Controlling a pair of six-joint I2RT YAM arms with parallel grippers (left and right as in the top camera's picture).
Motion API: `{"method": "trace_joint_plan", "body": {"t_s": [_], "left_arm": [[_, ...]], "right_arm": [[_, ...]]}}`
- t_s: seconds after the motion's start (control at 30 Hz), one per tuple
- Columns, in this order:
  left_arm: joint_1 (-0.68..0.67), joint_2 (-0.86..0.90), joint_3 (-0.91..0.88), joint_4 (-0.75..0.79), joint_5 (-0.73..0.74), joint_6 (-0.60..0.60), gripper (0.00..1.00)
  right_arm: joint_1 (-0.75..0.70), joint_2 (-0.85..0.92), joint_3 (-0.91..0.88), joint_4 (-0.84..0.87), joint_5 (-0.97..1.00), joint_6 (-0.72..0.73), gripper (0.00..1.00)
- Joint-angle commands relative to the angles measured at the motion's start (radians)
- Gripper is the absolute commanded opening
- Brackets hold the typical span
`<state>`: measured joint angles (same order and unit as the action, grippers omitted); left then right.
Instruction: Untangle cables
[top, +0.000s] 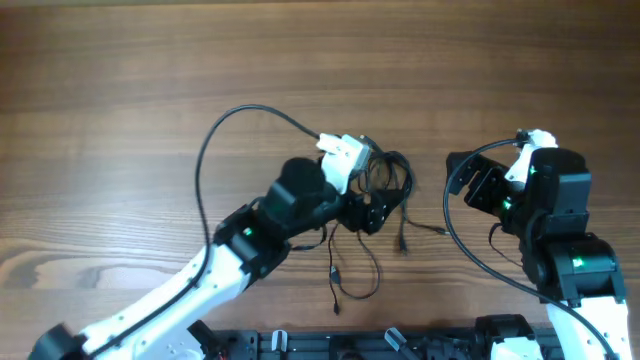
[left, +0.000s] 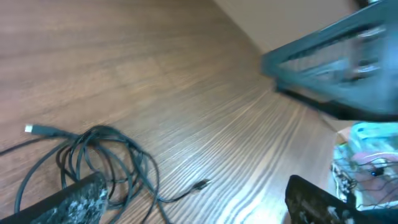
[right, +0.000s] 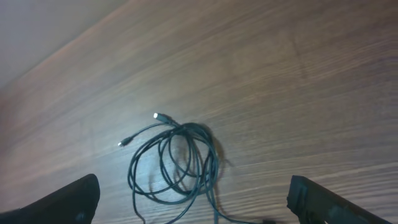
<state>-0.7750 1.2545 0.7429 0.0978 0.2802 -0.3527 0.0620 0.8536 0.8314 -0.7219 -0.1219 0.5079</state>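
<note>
The left gripper (left: 196, 185) has its jaws spread wide and empty. One finger (left: 74, 199) overlaps the rim of the cables (left: 106, 162), a loose coil; it does not touch them. The right gripper (right: 194, 186) is also wide and empty, with the coil lying to the left of its fingers, apart from both. The bundle sits mid-worktop (top: 120, 80) toward the near edge, between the grippers, with strands trailing toward that edge.

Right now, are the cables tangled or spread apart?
Tangled: the cables lie in one heap of overlapping loops, plug ends sticking out.
</note>
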Motion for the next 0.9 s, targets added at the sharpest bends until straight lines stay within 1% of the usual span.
{"method": "trace_joint_plan", "body": {"t_s": [0.0,0.03,0.1,0.17,0.37,0.6,0.67,0.7,0.73,0.87], "left_arm": [[0.006,0.137,0.114,-0.082,-0.032,0.026,1.00],[0.005,0.183,0.161,-0.137,-0.046,0.059,1.00],[0.005,0.253,0.235,-0.217,-0.072,0.063,0.99],[0.003,0.287,0.269,-0.237,-0.068,0.081,1.00],[-0.041,0.307,0.272,-0.234,-0.069,0.115,1.00],[-0.051,0.495,0.274,-0.109,-0.081,0.110,1.00],[-0.051,0.526,0.274,-0.104,-0.138,0.109,0.99],[-0.051,0.537,0.274,-0.105,-0.204,0.109,0.99],[-0.051,0.546,0.274,-0.106,-0.238,0.109,0.99],[-0.027,0.581,0.277,-0.143,-0.241,0.075,0.98]], "right_arm": [[-0.003,0.000,0.017,-0.001,0.047,0.034,1.00],[-0.003,0.000,0.017,0.000,0.048,0.050,1.00],[-0.003,0.000,0.017,0.000,0.048,0.052,1.00],[-0.003,0.000,0.017,0.000,0.048,0.052,1.00],[-0.003,0.000,0.017,0.002,0.047,0.053,1.00],[-0.003,0.000,0.017,0.001,0.047,0.053,1.00],[-0.003,0.000,0.017,0.001,0.047,0.053,1.00],[-0.003,0.000,0.017,0.002,0.047,0.054,1.00],[-0.003,0.000,0.017,0.002,0.047,0.055,1.00],[-0.003,0.000,0.017,0.002,0.047,0.071,1.00]]}}
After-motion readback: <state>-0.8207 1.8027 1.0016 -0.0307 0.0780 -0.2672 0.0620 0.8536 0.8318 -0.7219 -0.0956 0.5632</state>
